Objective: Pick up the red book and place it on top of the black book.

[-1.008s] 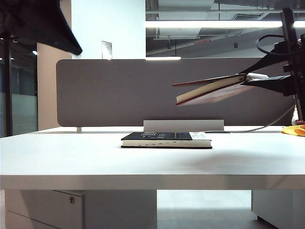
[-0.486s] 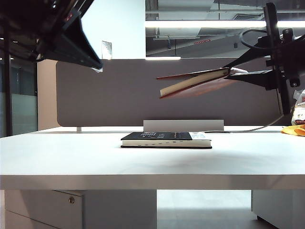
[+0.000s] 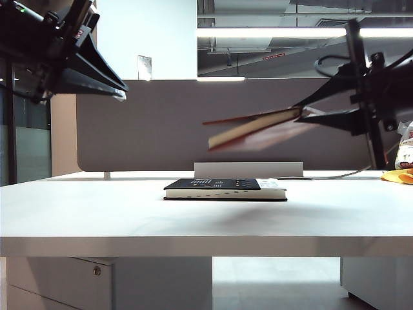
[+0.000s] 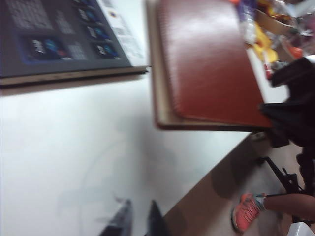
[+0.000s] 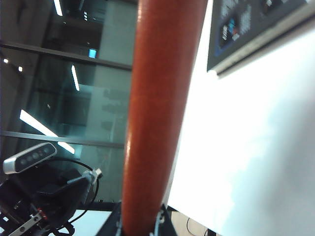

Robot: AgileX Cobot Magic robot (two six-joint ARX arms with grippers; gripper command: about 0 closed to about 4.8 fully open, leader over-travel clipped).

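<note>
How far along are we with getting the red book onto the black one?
Pick-up looks done: the right gripper holds the red book by one edge, in the air above the table. In hand: carrying it over the black book. Left: lowering and releasing it on top. The left gripper hangs empty, upper left.

Lit from overhead by ceiling strip lights [image 3: 290,32], bright and slightly blown out. Arms and both tools backlit, reduced to near-black silhouettes in exterior view. Soft, faint shadow under black book [image 3: 224,188] on white worktop [image 3: 97,213]. Motion blur on red book [image 3: 255,128], edges smeared. Left wrist view blurred throughout, glare sheen across red cover. Right wrist view soft, worktop overexposed, background glass dim with light reflections.
</note>
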